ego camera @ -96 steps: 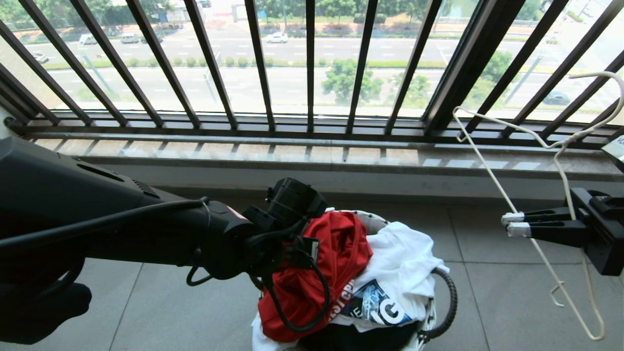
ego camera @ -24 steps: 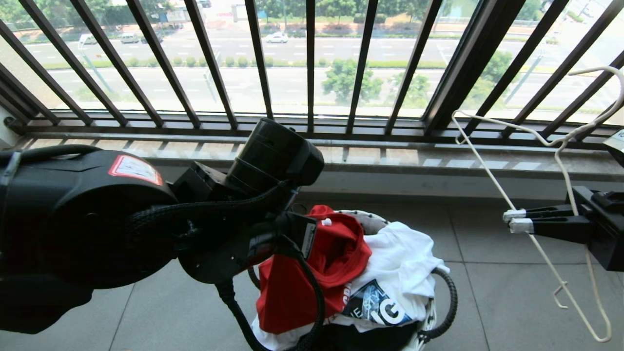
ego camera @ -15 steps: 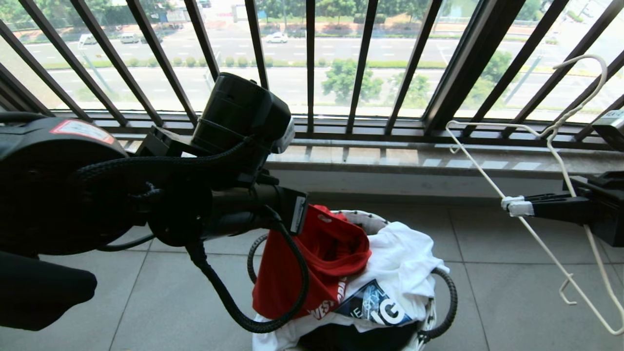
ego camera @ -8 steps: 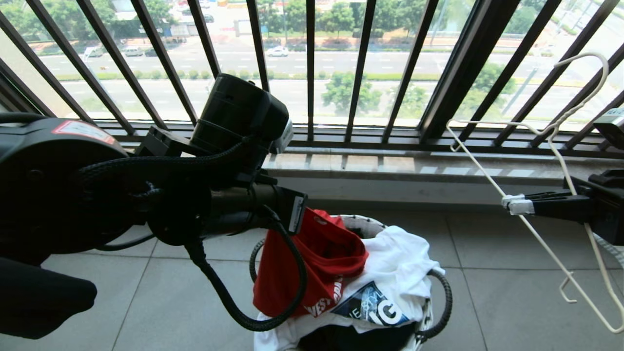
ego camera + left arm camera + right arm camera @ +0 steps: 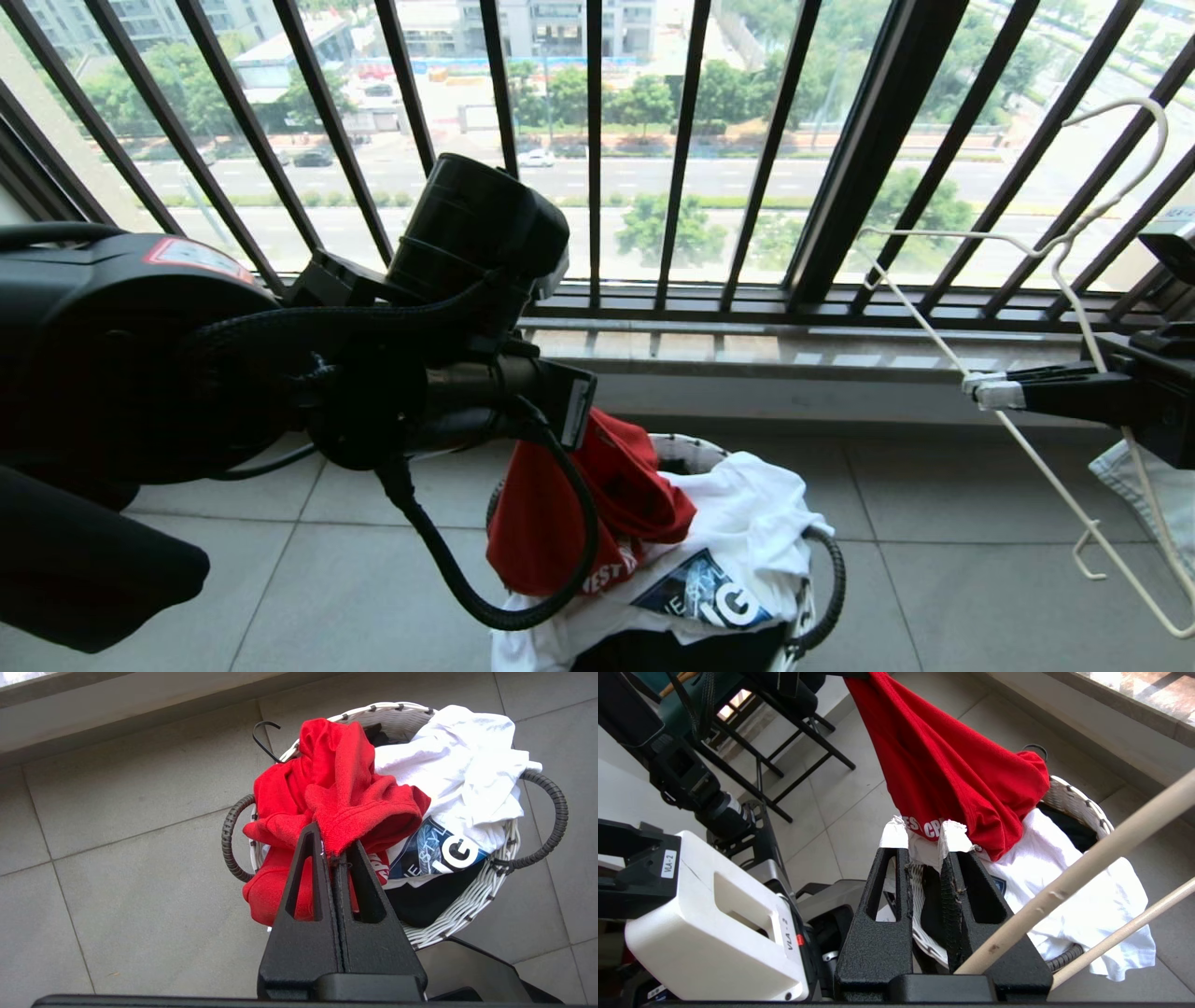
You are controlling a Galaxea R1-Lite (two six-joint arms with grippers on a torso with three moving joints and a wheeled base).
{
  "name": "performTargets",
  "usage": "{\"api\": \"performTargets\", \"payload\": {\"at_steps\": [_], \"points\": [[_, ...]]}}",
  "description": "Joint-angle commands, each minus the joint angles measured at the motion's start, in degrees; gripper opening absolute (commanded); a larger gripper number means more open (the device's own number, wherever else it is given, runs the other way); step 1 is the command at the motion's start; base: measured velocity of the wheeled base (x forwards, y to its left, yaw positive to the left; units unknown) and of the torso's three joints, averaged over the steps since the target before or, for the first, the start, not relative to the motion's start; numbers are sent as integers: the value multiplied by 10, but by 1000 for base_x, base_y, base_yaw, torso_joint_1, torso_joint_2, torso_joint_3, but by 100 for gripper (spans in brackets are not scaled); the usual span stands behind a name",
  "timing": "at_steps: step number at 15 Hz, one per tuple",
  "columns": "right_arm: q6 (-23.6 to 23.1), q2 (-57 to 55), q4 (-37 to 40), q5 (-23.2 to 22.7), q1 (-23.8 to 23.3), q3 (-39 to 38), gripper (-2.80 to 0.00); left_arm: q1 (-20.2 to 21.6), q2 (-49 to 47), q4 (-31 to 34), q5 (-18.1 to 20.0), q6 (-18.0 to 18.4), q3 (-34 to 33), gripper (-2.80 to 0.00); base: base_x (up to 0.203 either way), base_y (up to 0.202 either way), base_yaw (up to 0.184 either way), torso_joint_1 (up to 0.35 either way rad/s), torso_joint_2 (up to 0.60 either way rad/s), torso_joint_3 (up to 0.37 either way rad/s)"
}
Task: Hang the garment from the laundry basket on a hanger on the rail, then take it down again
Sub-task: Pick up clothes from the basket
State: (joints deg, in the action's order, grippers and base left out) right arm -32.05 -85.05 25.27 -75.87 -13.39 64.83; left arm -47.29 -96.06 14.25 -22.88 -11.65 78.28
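Both grippers are loaded as the head view tips up: the left gripper (image 5: 332,851) pinches the garment (image 5: 336,784), now half-lifted from the laundry basket (image 5: 472,905), and the right gripper (image 5: 990,390) clamps the hanger (image 5: 1050,471), so threading comes next.

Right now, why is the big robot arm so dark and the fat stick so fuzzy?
In the head view, bright daylight behind the window bars leaves the left arm nearly a silhouette. In the right wrist view, the hanger lies so close to the lens that it blurs; the garment stays sharp.
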Motion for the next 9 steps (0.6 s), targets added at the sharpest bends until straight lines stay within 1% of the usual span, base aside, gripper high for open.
{"api": "performTargets", "payload": {"at_steps": [1, 9], "points": [[-2, 0, 1, -4, 0, 0, -280, 0, -3, 1, -2, -1, 0, -280, 0, 0, 0, 5, 2, 205], [-1, -2, 1, -4, 0, 1, -280, -1, -5, 0, -2, 0, -1, -280, 0, 0, 0, 1, 2, 200]]}}
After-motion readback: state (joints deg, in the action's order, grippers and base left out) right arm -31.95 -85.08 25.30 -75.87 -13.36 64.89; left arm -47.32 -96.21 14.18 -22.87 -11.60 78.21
